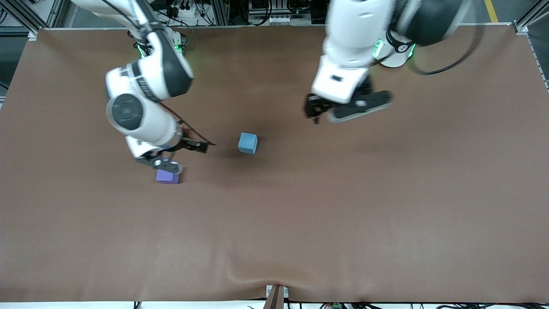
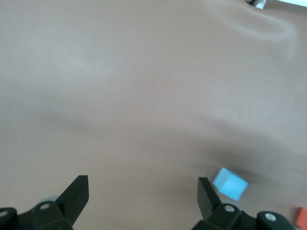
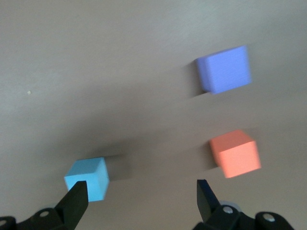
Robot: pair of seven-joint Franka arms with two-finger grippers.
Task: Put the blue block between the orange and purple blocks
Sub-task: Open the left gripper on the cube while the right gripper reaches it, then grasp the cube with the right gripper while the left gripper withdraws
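Two grippers are up in the air above the brown table (image 1: 386, 206), and neither holds anything. The right gripper (image 1: 171, 156) hangs over the spot just beside the purple block (image 1: 168, 176), toward the edge where the arm bases stand. In the right wrist view its fingers (image 3: 76, 199) stand wide apart with only bare table between them. That same view shows all three cubes resting flat on the surface: the blue block (image 3: 88, 178) close by one fingertip, the orange block (image 3: 235, 153) and the purple block (image 3: 224, 69) beside each other with a clear gap separating them. In the front view the orange block is hidden under the right arm's wrist.

The left gripper (image 1: 316, 112) hangs over the middle of the table, closer to the edge where the arm bases stand than to the front camera's edge. Its fingers (image 2: 74, 194) are also spread wide, framing bare table. The left wrist view shows the blue block (image 2: 230, 183) just outside one fingertip and a sliver of the orange block (image 2: 302, 218) at the picture's edge.

The blue block (image 1: 248, 143) sits alone near the table's centre, well apart from every edge. It lies farther from the front camera than the purple block and toward the left arm's end from it. It touches no other cube.
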